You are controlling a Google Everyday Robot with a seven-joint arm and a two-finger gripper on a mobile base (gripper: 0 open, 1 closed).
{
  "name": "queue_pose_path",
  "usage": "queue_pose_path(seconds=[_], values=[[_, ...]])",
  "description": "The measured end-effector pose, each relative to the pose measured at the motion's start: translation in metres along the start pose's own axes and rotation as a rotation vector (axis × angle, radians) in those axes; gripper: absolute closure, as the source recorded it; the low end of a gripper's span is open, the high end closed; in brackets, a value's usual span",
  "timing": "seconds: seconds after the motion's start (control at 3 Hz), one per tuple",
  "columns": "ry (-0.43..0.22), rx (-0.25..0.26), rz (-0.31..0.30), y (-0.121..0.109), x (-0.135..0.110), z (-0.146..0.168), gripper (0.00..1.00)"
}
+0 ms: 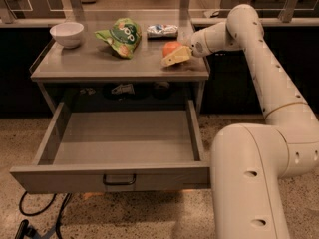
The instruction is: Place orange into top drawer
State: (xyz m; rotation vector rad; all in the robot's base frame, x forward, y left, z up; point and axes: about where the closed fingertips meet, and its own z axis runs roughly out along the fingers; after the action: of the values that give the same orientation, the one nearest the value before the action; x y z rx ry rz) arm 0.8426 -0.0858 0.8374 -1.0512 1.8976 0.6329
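The orange (171,47) sits on the grey table top (99,63) near its right end. My gripper (174,57) reaches in from the right and is right at the orange, its pale yellow tip in front of the fruit and partly covering its lower side. The top drawer (60,177) below the table top is pulled far out toward the camera, with its flat grey front panel and small black handle (119,179) facing forward.
A white bowl (67,34) stands at the table's back left. A green snack bag (121,36) lies in the middle and a small silver packet (162,31) behind the orange. My arm's large white base (249,183) stands right of the drawer. Black cables (30,213) lie on the floor.
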Motion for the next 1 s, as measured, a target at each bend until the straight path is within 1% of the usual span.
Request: queue_pose_path(seconds=[0.67,1.0], values=[[0.000,0.000,0.000,0.0000,0.0000,0.0000,0.65],[0.040,0.009,0.004,0.0074,0.0004,-0.0074,0.88]])
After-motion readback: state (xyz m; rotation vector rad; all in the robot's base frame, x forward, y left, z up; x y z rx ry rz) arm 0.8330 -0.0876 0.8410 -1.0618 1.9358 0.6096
